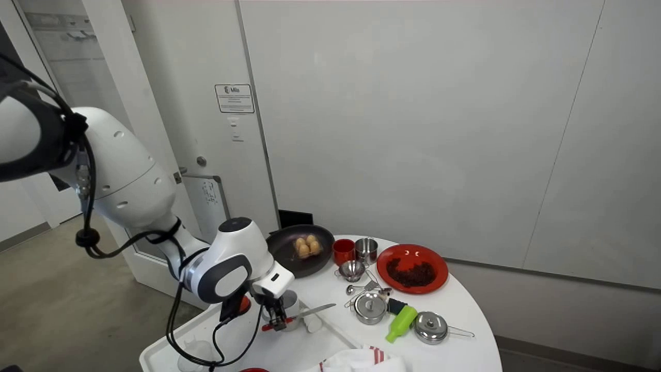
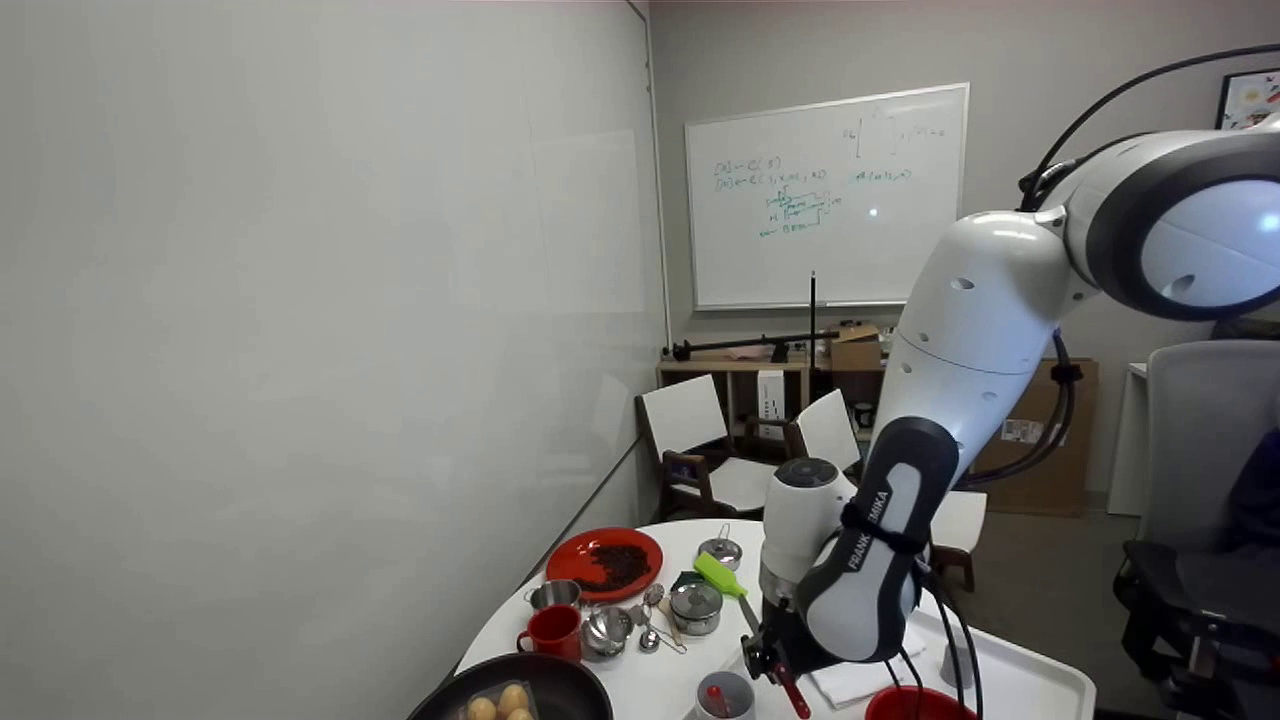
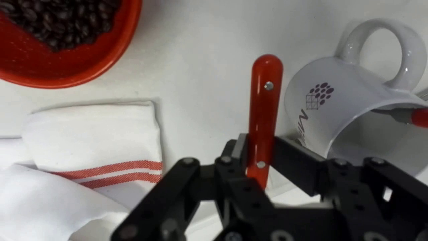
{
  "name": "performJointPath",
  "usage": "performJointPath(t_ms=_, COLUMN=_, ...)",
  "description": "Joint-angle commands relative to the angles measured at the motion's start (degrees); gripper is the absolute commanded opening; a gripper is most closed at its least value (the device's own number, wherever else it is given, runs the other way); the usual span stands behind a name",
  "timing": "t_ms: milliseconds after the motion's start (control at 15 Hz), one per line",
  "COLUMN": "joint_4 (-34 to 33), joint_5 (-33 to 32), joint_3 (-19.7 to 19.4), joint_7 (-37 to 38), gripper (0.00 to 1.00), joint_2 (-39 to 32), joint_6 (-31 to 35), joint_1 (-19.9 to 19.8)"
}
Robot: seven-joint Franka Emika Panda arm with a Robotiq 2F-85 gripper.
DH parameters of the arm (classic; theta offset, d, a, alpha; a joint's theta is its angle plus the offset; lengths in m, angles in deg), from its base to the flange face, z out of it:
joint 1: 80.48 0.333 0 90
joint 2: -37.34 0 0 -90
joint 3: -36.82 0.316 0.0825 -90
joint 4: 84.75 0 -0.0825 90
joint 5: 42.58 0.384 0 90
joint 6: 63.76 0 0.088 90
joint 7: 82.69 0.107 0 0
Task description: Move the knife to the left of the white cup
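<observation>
My gripper (image 3: 260,147) is shut on the red handle of the knife (image 3: 266,100); the wrist view hides the blade. In an exterior view the gripper (image 1: 279,323) holds the knife with its silver blade (image 1: 317,310) level and sticking out sideways. The knife handle (image 2: 791,692) also shows below the gripper (image 2: 770,658). The white cup (image 3: 347,83), with a handle and dark logo, stands close beside the knife, apart from it in the wrist view. It shows in both exterior views (image 1: 290,304) (image 2: 741,688). A red-handled utensil (image 3: 419,117) stands in it.
A red bowl of beans (image 3: 128,36) and a striped towel (image 3: 100,125) lie near the gripper. A pan with eggs (image 1: 281,258), a red plate (image 1: 439,268), steel pots (image 1: 370,306) and a green utensil (image 1: 402,324) stand around. A tray (image 2: 1075,690) lies at the table's side.
</observation>
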Motion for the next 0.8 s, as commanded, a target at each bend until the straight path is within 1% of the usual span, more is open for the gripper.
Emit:
performJointPath(t_ms=0, joint_4=5.5, joint_5=1.4, joint_3=-2.2, joint_7=-0.9, gripper=0.09, joint_2=4.3, joint_6=-0.2, joint_1=3.1)
performJointPath(t_ms=400, joint_4=11.1, joint_5=-0.1, joint_3=-4.6, joint_7=-1.8, gripper=0.09, joint_2=8.7, joint_6=-0.1, joint_1=8.4)
performJointPath(t_ms=667, joint_4=14.2, joint_5=-1.2, joint_3=-6.2, joint_7=-2.8, gripper=0.09, joint_2=11.4, joint_6=0.1, joint_1=13.6)
performJointPath(t_ms=733, joint_4=14.8, joint_5=-1.5, joint_3=-7.1, joint_7=-2.5, gripper=0.09, joint_2=11.9, joint_6=0.1, joint_1=15.5)
